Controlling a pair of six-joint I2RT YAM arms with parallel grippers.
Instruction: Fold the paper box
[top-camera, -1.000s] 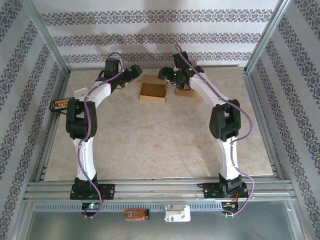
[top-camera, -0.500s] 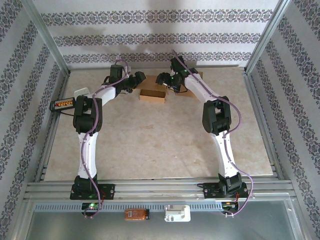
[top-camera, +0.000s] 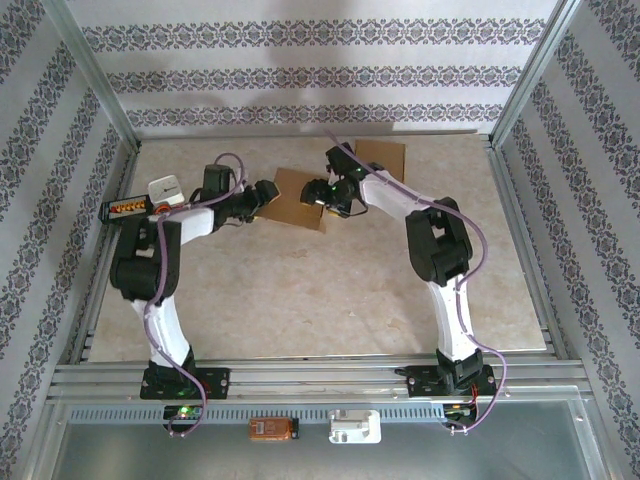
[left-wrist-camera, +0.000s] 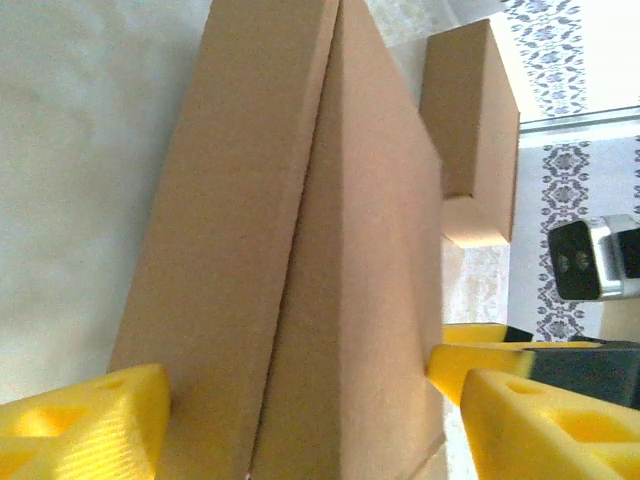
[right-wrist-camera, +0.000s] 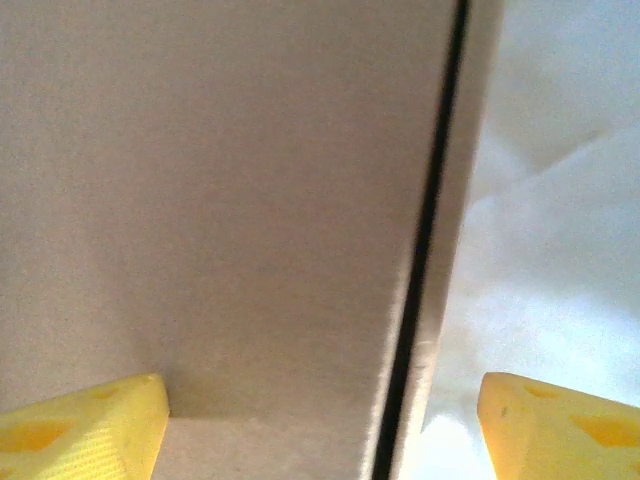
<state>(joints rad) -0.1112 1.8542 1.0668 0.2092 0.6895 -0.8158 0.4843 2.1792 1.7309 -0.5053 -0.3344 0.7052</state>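
paper box (top-camera: 298, 200) lies toward the back of the table (top-camera: 300, 300), set between the two arms. at its left end the left gripper (top-camera: 262, 192) straddles it, fingers spread wide, a tip against the cardboard on either side; whether they squeeze, i cannot tell. its length runs straight away from those fingers, toward the other arm. at the right end the right gripper (top-camera: 322, 192) gapes wide too, one finger by the panel, the other clear over bare table; i'd judge neither arm nearer
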